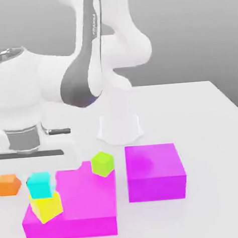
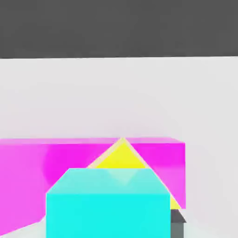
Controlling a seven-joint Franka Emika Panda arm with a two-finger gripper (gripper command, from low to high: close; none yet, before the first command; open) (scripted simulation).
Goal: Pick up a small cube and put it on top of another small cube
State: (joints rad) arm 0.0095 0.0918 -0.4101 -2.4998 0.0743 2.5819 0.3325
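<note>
The little cyan cube (image 1: 39, 184) (image 2: 108, 204) sits on top of the little yellow cube (image 1: 46, 207) (image 2: 122, 156), turned a bit from it; both stand at the near corner of a flat magenta block (image 1: 80, 209) (image 2: 28, 176); a lime-green cube (image 1: 102, 163) rests on that block's far edge; a second magenta block (image 1: 155, 172) lies beside it, toward the exterior view's right; an orange cube (image 1: 8, 184) sits on the white table (image 1: 208, 134) nearby; I cannot tell how wide the claw is.

Four small cubes (image 1: 40, 184), two magenta blocks (image 1: 155, 171)
</note>
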